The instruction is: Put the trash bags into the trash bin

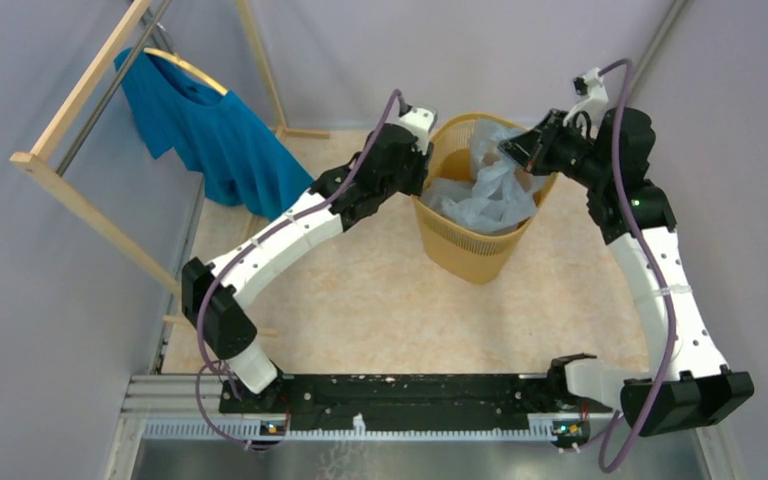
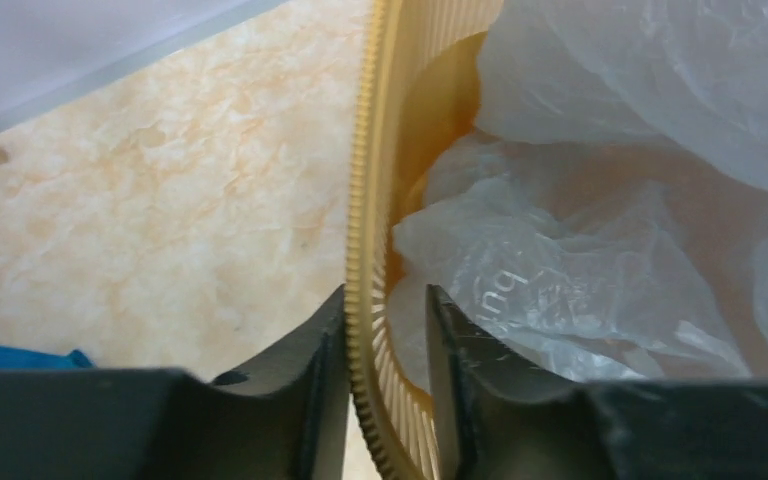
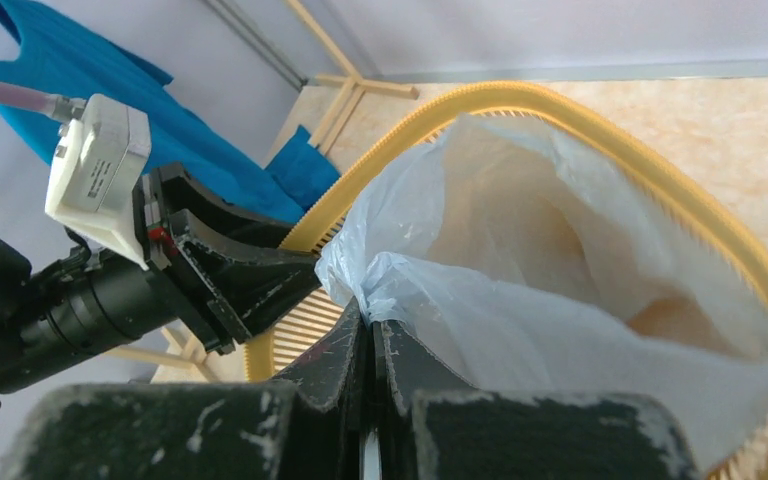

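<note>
The trash bin [image 1: 465, 250] stands near the tabletop's far edge, right of middle, the trash bag [image 1: 490, 195] mostly inside it, part rising above the rim. The left gripper [image 2: 385, 300] is closing on the bin's wall, one finger each side. The right gripper [image 3: 372, 310] is pinched tight on a fold of the bag
</note>
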`<state>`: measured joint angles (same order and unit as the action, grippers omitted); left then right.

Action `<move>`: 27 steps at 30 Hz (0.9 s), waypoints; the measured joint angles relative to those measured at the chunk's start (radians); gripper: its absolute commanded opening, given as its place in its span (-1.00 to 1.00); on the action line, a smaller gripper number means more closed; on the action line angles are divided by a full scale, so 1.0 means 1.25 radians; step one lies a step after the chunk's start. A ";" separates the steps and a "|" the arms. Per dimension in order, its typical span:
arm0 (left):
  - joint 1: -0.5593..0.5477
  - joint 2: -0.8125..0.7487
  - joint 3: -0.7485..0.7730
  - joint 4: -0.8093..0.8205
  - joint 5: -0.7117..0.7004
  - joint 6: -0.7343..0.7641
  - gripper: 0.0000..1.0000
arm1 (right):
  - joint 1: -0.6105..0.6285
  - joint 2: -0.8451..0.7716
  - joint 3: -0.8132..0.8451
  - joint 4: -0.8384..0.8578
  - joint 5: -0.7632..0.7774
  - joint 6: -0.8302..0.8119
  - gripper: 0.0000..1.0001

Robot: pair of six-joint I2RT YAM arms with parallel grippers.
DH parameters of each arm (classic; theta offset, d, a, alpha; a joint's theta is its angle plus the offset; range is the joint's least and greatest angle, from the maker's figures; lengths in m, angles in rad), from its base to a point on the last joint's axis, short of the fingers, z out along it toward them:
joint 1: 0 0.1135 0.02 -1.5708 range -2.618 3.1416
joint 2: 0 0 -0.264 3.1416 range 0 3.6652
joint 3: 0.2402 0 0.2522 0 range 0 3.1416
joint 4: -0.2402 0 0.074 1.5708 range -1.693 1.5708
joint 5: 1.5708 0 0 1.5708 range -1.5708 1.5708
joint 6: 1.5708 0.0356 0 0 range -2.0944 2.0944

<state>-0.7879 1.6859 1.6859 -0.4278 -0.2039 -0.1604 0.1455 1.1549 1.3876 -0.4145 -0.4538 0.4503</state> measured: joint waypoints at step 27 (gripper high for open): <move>-0.009 -0.375 -0.321 -0.125 -0.196 -0.410 -0.40 | 0.196 0.147 0.002 0.117 -0.057 0.061 -1.00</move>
<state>-0.7994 1.2171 1.2850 -0.5838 -0.4488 -0.6735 0.3908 1.3392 1.3895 -0.2684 -0.5251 0.5270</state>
